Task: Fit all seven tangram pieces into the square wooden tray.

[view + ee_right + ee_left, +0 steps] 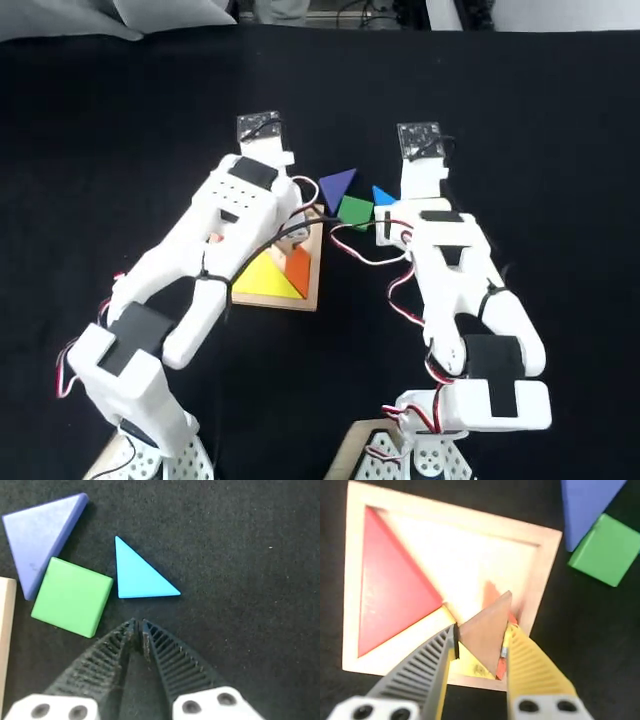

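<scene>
The square wooden tray (450,515) holds a large red triangle (390,585), a yellow triangle (265,278) and an orange piece (297,264). My left gripper (480,640) hangs over the tray's corner, shut on a small brown triangle (490,620). Just outside the tray lie a dark blue triangle (40,527), a green square (72,597) touching it, and a light blue triangle (137,575). My right gripper (137,630) is shut on nothing, its tips just short of the light blue triangle and beside the green square.
Black cloth covers the table (520,120). The two arms stand side by side with the loose pieces (354,211) between their wrists. Wide bare cloth lies to the far left and right.
</scene>
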